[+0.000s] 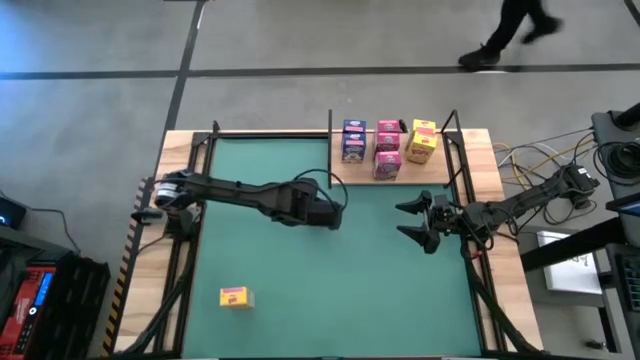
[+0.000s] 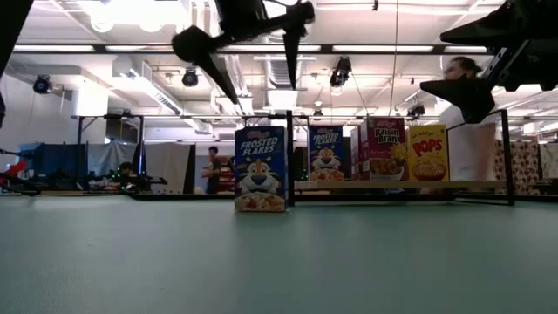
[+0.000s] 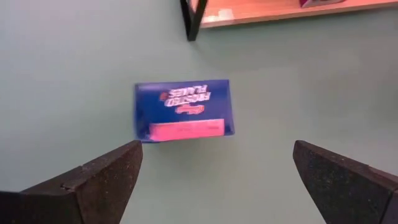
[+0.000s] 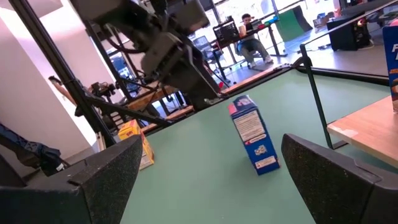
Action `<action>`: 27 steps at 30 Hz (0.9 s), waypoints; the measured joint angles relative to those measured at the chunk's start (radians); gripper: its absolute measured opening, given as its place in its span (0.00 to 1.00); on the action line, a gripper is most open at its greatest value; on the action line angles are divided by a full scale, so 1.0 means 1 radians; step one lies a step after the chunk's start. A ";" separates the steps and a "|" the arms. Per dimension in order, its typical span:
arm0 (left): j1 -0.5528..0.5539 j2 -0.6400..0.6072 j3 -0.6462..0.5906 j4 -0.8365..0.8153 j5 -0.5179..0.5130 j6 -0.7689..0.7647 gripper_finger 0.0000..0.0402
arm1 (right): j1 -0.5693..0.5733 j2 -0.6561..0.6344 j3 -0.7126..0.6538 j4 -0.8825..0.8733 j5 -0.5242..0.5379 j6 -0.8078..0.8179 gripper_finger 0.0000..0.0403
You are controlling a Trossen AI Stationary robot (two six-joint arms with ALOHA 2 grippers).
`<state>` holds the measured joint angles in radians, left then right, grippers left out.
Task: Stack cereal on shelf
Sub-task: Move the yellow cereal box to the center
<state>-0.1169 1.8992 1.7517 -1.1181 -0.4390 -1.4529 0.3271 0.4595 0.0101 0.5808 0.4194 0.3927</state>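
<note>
A blue Frosted Flakes box [image 2: 260, 168] stands upright on its base on the green mat, in front of the shelf's left post. It also shows in the left wrist view [image 3: 183, 109] and the right wrist view [image 4: 252, 134]. My left gripper [image 3: 217, 155] is open and hangs above this box [image 1: 325, 212], touching nothing. My right gripper [image 1: 415, 222] is open and empty above the mat's right part. The light-wood shelf [image 1: 405, 178] at the far edge carries two blue boxes [image 1: 354, 140], three pink boxes [image 1: 388, 150] and two yellow boxes [image 1: 422, 140].
A yellow box [image 1: 236, 296] lies on the mat near the front left. Thin black posts [image 1: 331, 135] stand at the shelf's ends. A person [image 1: 510, 30] walks on the floor beyond the table. Cables [image 1: 530, 160] lie at the right.
</note>
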 joint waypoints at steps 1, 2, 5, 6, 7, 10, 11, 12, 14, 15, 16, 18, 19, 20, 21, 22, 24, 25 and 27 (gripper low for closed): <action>-0.005 0.000 0.014 -0.027 -0.003 -0.010 0.99 | 0.000 0.000 0.000 0.000 0.000 0.000 0.93; -0.012 0.000 0.026 -0.055 -0.005 -0.027 0.99 | 0.000 0.000 0.000 0.000 0.000 0.000 0.93; -0.038 0.000 0.048 -0.181 0.005 -0.133 0.99 | 0.000 0.000 0.000 0.000 0.000 0.000 0.93; -0.050 0.000 0.049 -0.219 0.010 -0.174 0.99 | 0.000 0.000 0.000 0.000 0.000 0.000 0.93; -0.064 0.000 0.049 -0.253 0.011 -0.217 0.99 | 0.000 0.000 0.000 0.000 0.000 0.000 0.93; -0.119 0.001 0.046 -0.343 0.013 -0.346 0.99 | 0.000 0.000 0.000 0.000 0.000 0.000 0.93; -0.138 0.000 0.046 -0.370 0.016 -0.393 0.99 | 0.000 0.000 0.000 0.000 0.000 0.000 0.93; -0.159 0.000 0.046 -0.397 0.024 -0.444 0.99 | 0.000 0.000 0.000 0.000 0.000 0.000 0.93; -0.196 0.000 0.046 -0.438 0.061 -0.539 0.99 | 0.000 0.000 0.000 0.000 0.000 0.000 0.93; -0.215 0.001 0.046 -0.451 0.084 -0.586 0.99 | 0.000 0.000 0.000 0.000 0.000 0.000 0.93; -0.232 0.001 0.041 -0.452 0.110 -0.626 0.99 | 0.000 0.000 0.000 0.000 0.000 0.000 0.93; -0.262 -0.002 0.025 -0.453 0.169 -0.694 0.99 | 0.000 0.000 0.000 0.000 0.000 0.000 0.93; -0.277 -0.002 0.017 -0.452 0.207 -0.736 0.99 | 0.000 0.000 0.000 0.000 0.000 0.000 0.93; -0.289 -0.002 0.007 -0.451 0.251 -0.782 0.99 | 0.000 0.000 0.000 0.000 0.000 0.000 0.93; -0.300 -0.004 -0.002 -0.453 0.290 -0.824 0.99 | 0.000 0.000 0.000 0.000 0.000 0.000 0.93; -0.311 -0.005 -0.011 -0.453 0.332 -0.862 0.99 | 0.000 0.000 0.000 0.000 0.000 0.000 0.93; -0.335 -0.005 -0.020 -0.453 0.400 -0.925 0.99 | 0.000 0.000 0.000 0.000 0.000 0.000 0.93; -0.347 -0.005 -0.022 -0.453 0.426 -0.949 0.99 | 0.000 0.000 0.000 0.000 0.000 0.000 0.93; -0.372 -0.009 -0.023 -0.453 0.455 -0.992 0.99 | 0.000 0.000 0.000 0.000 0.000 0.000 0.93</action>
<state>-0.4888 1.8900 1.7284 -1.5709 0.0160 -2.4445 0.3270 0.4595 0.0101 0.5808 0.4191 0.3927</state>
